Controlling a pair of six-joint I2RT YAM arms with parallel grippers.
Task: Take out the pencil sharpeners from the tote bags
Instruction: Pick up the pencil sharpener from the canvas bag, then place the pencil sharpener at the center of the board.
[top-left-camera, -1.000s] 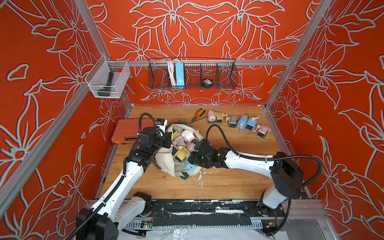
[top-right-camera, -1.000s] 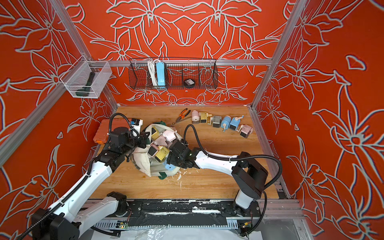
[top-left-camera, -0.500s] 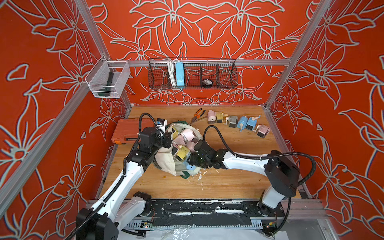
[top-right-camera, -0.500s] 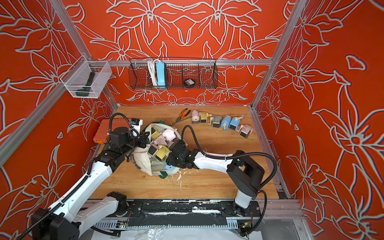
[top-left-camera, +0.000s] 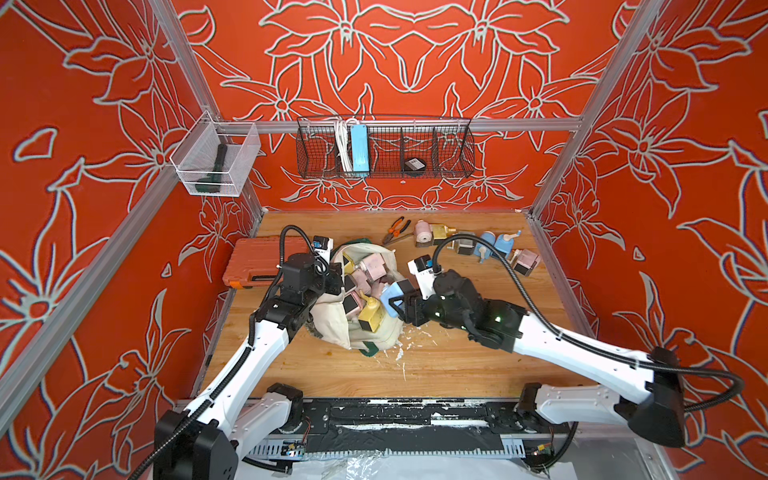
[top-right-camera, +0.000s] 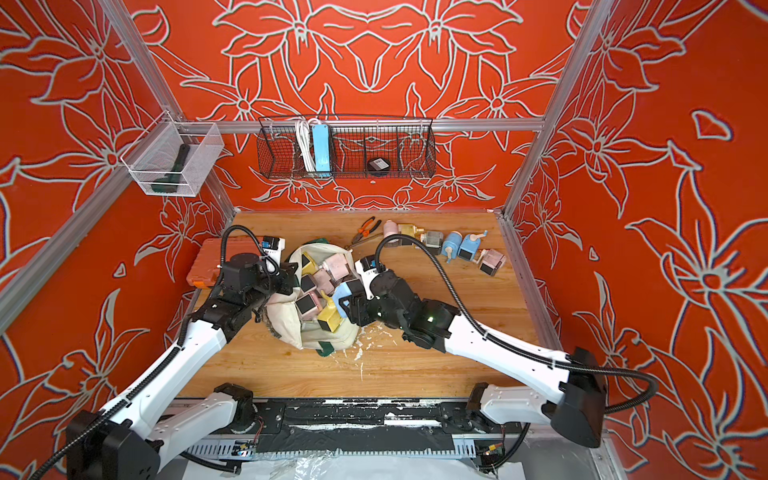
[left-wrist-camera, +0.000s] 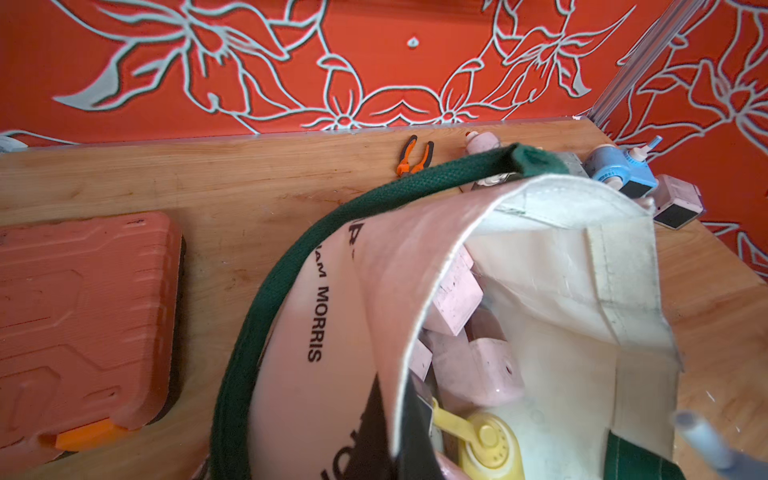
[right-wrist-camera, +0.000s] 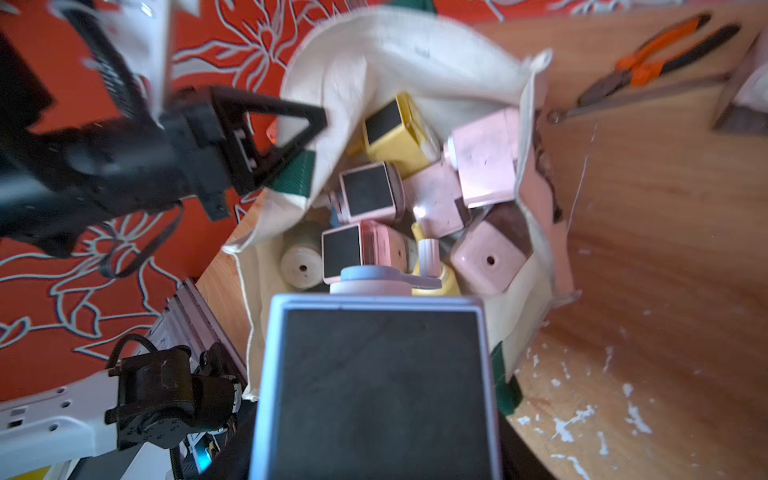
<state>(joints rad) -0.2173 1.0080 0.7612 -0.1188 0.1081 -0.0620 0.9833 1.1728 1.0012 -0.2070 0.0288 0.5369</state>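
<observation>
A cream tote bag (top-left-camera: 332, 328) (top-right-camera: 286, 328) lies open at mid-table, with several pink and yellow pencil sharpeners (top-left-camera: 372, 266) (right-wrist-camera: 486, 158) inside. My left gripper (top-left-camera: 337, 282) (top-right-camera: 291, 280) (left-wrist-camera: 395, 440) (right-wrist-camera: 318, 122) is shut on the bag's rim, holding the mouth open. Over the bag's right edge, my right gripper (top-left-camera: 399, 303) (top-right-camera: 347, 303) is shut on a blue sharpener (top-left-camera: 390, 296) (right-wrist-camera: 378, 386), whose dark drawer front fills the right wrist view and hides the jaws. Several more sharpeners (top-left-camera: 486, 245) (top-right-camera: 453, 245) (left-wrist-camera: 615, 174) stand in a row at the back right.
An orange tool case (top-left-camera: 257, 266) (left-wrist-camera: 83, 311) lies left of the bag. Orange-handled pliers (top-left-camera: 395, 228) (left-wrist-camera: 413, 156) lie behind it. White flakes (top-left-camera: 399, 345) litter the wood in front. A wire basket (top-left-camera: 384, 147) and a clear bin (top-left-camera: 214, 160) hang on the walls.
My right gripper has closed on the blue sharpener and lifted it up from the bag's mouth, a little to the right. The left arm still holds the rim as before.
</observation>
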